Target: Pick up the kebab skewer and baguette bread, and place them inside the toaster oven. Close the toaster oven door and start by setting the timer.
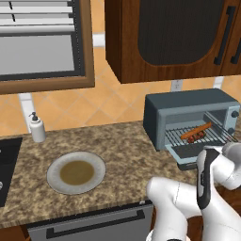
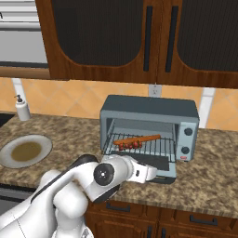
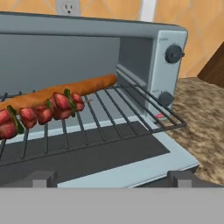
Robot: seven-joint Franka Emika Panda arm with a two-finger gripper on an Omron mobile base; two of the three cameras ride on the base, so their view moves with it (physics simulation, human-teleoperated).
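The pincer (image 3: 112, 178) stands wide open with nothing between its two dark tips, low in front of the toaster oven (image 2: 149, 111) and just above the outer edge of the toaster oven door (image 3: 131, 164), which lies folded down flat toward it. Straight ahead of the pincer, on the wire rack (image 3: 109, 118) inside the oven, the baguette bread (image 3: 65, 89) lies lengthwise across the bars. The kebab skewer (image 3: 41, 111) rests on the same rack on the nearer side of the bread, touching or just beside it, and ahead and to the left of the pincer. The two knobs (image 3: 173, 54) sit on the oven's front panel, ahead and to the right. Well off to the pincer's left, a plate (image 1: 76, 172) lies on the speckled desk (image 1: 122, 155), with a soap bottle (image 1: 36, 127) beyond it near the wall.
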